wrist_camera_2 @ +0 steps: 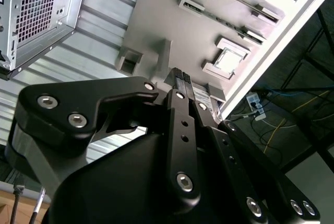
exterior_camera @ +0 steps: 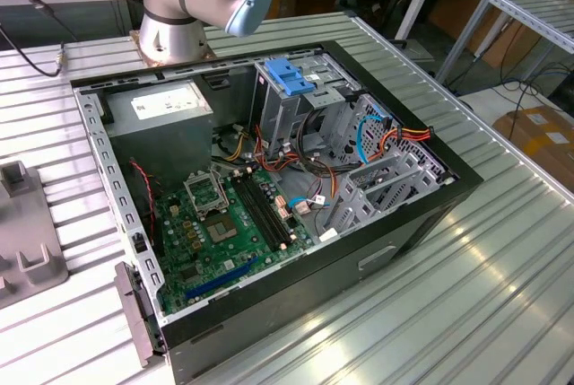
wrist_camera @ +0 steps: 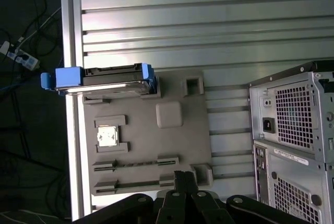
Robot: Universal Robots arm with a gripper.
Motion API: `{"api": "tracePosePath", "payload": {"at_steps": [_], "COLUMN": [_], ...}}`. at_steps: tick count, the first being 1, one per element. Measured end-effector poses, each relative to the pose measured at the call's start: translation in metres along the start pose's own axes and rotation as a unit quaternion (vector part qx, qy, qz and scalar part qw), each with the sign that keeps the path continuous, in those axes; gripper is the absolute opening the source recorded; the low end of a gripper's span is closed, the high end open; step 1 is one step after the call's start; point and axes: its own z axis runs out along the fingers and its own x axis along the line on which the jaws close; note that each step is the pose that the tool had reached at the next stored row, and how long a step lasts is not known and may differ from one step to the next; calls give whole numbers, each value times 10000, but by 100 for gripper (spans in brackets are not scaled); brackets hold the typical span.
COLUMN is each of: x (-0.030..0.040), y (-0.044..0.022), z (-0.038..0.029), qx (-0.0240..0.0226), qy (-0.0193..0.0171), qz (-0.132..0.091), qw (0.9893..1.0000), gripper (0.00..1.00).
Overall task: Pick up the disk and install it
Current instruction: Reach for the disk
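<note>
hovering black gripper (wrist_camera: 185, 176), jaws pressed together on nothing
grey-metal rectangular disk with bright blue plastic rails (wrist_camera: 104, 80) sits at the far end of the flat grey moulded tray (wrist_camera: 141, 140) (well ahead of the fingertips).

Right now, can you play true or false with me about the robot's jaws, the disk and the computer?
1. The disk sits on the grey tray. True.
2. The jaws are holding the disk. False: in both wrist views they are shut on nothing, away from the disk.
3. The computer case is open, so its insides show. True.
4. The disk has red plastic rails. False: its rails are blue.
5. The grey tray is inside the computer case. False: it lies on the metal table beside the case.
</note>
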Motion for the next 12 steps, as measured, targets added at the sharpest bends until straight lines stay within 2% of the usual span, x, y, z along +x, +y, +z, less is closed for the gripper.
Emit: {"api": "tracePosePath", "payload": {"at_steps": [12], "x": [57], "y": [-5], "z": [0], "qx": [0], "qy": [0], "qz": [0], "qw": [10000], "gripper": [10]}}
